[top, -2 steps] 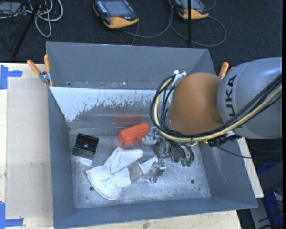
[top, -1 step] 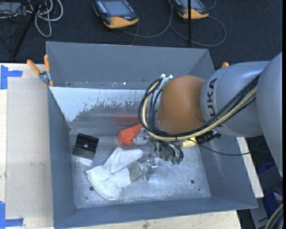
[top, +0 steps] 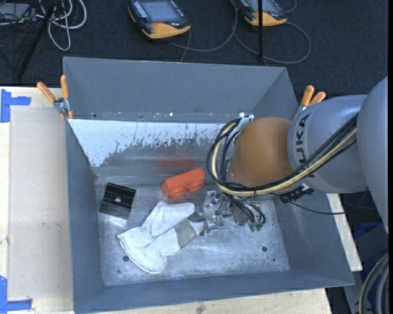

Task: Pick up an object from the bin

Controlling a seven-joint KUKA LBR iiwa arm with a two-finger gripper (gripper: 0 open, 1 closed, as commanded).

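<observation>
White crumpled cloth (top: 158,233) is lying just beside the gripper (top: 214,216); nothing is being lifted yet. Open or closed, I cannot tell.

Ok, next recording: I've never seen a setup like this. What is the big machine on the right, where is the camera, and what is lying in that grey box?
That is a robot arm reaching in from the right; the orange-brown dome is part of it. Its gripper is the small metal end, low in the bin. The one camera looks down from above, slightly sideways. The grey metal bin holds a crumpled white cloth next to the gripper, an orange chunk farther back, and a flat black square at the left. Whether anything is gripped cannot be seen.
</observation>
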